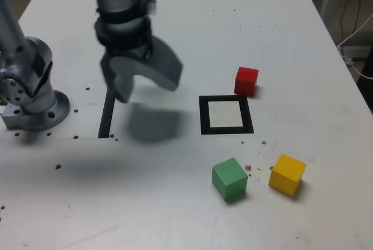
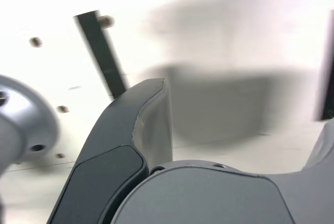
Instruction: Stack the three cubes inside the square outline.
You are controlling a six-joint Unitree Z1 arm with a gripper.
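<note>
The square outline [image 1: 226, 115] of black tape with a white centre lies on the white table, with nothing inside it. A red cube [image 1: 246, 81] sits just beyond its far right corner. Nearer the camera, a green cube [image 1: 229, 178] and a yellow cube [image 1: 287, 173] rest on the table, apart from each other. My gripper [image 1: 145, 90] hovers above the table at the exterior view's left of the outline, jaws open and holding nothing. The wrist view shows a dark finger [image 2: 130, 145], bare table and shadow; no cube appears there.
The arm's grey base [image 1: 32, 107] is bolted at the exterior view's left. A straight black tape strip [image 1: 106, 113] [image 2: 102, 51] lies beside it, under the gripper. Cables [image 1: 355, 40] hang past the table's right edge.
</note>
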